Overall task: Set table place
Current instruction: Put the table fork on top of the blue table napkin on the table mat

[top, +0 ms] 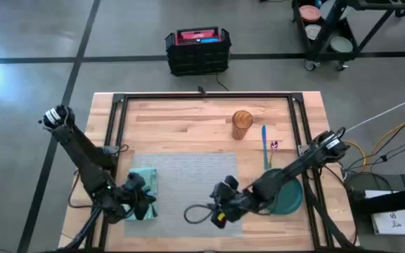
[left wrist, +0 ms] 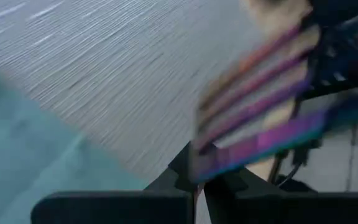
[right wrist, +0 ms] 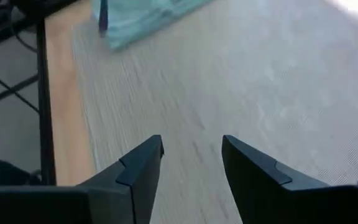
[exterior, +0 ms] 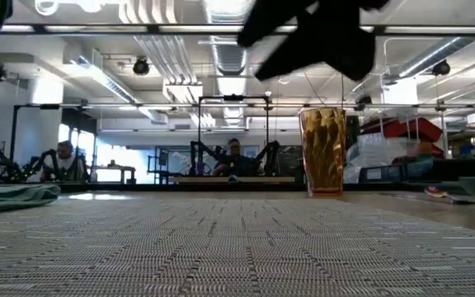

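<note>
The counter (top: 181,119) is a wide top of light wooden planks framed by black metal rails, and the grey woven placemat (top: 181,176) lies flat on its near middle part, filling the foreground of the low view. On the placemat's left edge sits a light teal napkin (top: 143,184), folded and lying flat. A dark green plate (top: 292,200) rests on the wood just off the placemat's right edge, partly covered by the right arm. Farther back on the bare planks an amber ribbed tumbler (top: 242,124) stands upright, and just to its right lies a slim blue utensil (top: 265,144) with a small purple item (top: 274,145) beside it. The left gripper (top: 143,204) is low at the near left corner of the placemat, over the napkin; its fingers meet at their tips and something striped in blurred purple and orange shows just past them in the left wrist view, though whether it is gripped cannot be told. The right gripper (right wrist: 191,158) hovers over the placemat's near right part, its two fingers spread apart with nothing between them. Beyond the counter, on the floor, stands a black crate (top: 197,50) with red contents.
</note>
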You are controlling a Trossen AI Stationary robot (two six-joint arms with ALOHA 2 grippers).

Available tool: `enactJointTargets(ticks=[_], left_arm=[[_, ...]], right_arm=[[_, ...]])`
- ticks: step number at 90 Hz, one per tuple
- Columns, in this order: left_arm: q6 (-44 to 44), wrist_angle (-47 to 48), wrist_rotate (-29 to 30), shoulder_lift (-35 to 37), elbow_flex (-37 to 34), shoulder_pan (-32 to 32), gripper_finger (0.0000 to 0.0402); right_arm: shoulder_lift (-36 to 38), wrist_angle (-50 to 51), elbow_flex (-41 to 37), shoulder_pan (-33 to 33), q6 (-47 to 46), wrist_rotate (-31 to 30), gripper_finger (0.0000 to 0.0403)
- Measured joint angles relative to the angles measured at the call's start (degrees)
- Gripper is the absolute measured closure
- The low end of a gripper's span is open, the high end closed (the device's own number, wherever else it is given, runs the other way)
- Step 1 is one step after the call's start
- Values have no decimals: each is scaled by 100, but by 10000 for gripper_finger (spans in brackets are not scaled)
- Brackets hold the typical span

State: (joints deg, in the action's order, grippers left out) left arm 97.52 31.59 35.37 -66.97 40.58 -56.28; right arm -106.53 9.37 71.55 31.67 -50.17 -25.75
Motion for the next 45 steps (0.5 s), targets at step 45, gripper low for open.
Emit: enactJointTargets(ticks=[45], left_arm=[[506, 1007, -787, 293, -155, -62, 402]], right_arm=[[-600, -2016, -474, 91, 679, 559, 244]])
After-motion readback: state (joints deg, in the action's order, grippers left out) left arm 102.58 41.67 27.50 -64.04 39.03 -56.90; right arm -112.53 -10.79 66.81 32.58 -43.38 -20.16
